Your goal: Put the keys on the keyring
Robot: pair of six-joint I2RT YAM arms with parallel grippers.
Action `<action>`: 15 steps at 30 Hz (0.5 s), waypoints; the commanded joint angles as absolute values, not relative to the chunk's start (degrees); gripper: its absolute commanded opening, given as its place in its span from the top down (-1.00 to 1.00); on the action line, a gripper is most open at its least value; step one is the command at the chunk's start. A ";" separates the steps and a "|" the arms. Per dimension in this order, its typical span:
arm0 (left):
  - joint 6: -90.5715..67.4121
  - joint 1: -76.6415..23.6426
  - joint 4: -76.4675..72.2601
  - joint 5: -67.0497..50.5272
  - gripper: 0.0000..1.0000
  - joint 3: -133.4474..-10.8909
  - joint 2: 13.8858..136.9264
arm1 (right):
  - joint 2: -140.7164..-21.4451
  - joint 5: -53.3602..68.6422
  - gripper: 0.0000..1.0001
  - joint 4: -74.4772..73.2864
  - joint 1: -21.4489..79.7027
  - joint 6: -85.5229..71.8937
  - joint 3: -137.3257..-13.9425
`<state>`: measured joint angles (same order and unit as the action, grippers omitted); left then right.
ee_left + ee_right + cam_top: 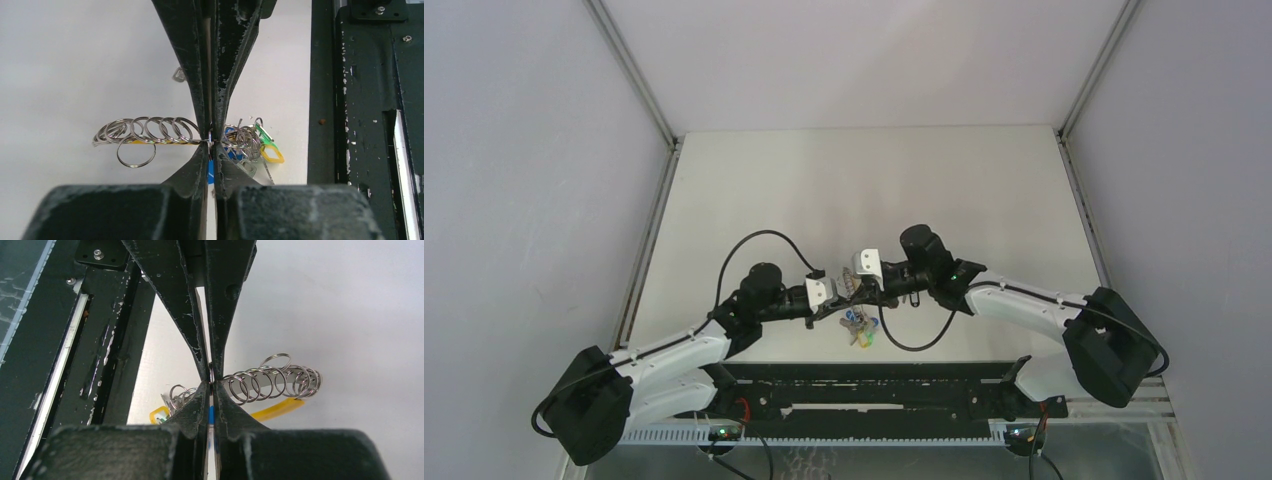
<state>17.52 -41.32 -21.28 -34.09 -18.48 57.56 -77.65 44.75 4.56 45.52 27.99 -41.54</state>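
Note:
The keyring (858, 326) is held up between both arms near the table's front edge. It is a row of silvery rings (145, 131) on a yellow-orange band (278, 408), with blue (229, 134), green (263, 132) and yellow (273, 154) tags bunched at one end. My left gripper (211, 140) is shut on a ring's wire. My right gripper (211, 376) is shut on a ring too, with the ring coil (272, 379) beside it. In the top view the left gripper (843, 292) and right gripper (854, 283) meet tip to tip. No black-headed key shows. A small grey piece (178, 75) lies on the table; I cannot tell what it is.
The black base rail (874, 385) runs along the near edge, close beside the bunch (365, 100). A black cable (919, 340) loops under the right wrist. White table (864, 180) stretches beyond the grippers, between grey side walls.

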 commanded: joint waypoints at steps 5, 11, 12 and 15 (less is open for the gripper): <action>17.87 -41.17 -24.95 -35.73 0.99 -19.24 55.85 | -78.83 44.75 1.00 5.22 46.39 28.14 -44.56; 17.90 -41.18 -24.35 -34.98 1.00 -19.44 55.94 | -77.67 45.16 0.92 2.77 44.73 26.32 -44.46; 17.95 -41.20 -23.94 -34.86 1.00 -19.61 56.06 | -77.03 45.11 0.87 2.47 44.55 26.20 -44.12; 18.08 -41.14 -22.68 -34.57 1.00 -20.21 56.50 | -75.03 44.90 0.64 1.93 43.82 25.92 -42.93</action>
